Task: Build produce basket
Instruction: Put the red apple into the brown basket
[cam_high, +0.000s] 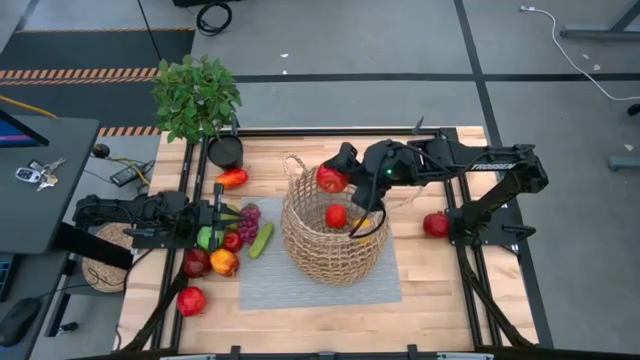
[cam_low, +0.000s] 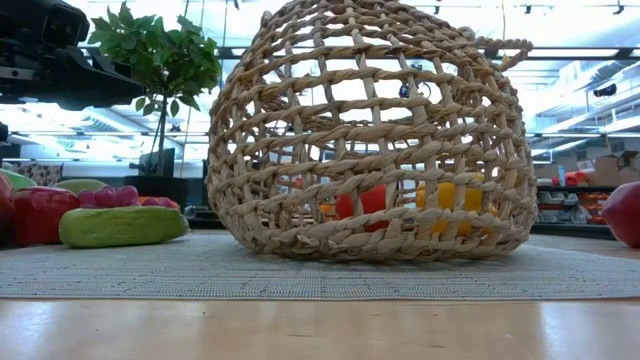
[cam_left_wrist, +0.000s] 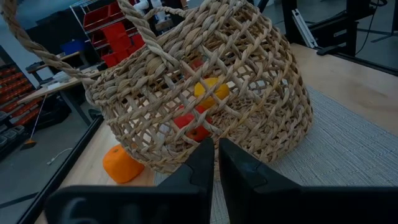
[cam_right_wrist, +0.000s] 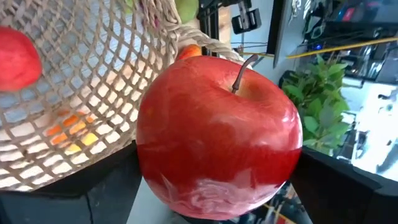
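High view: my right claw (cam_high: 335, 180) grasps a red apple (cam_high: 331, 179) over the basket (cam_high: 334, 236) rim; my left claw (cam_high: 216, 222), clenched empty, waits left of the basket among produce (cam_high: 222, 262). "TROSSEN" reads on my right arm (cam_high: 487, 160). Low view shows red and yellow fruit through the weave. Right wrist view: the apple's stem.

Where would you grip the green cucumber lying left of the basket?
Take the green cucumber across its narrow middle, coming straight down from above. It lies flat on the mat, long and slim, clear on its basket side, with grapes on the other side.
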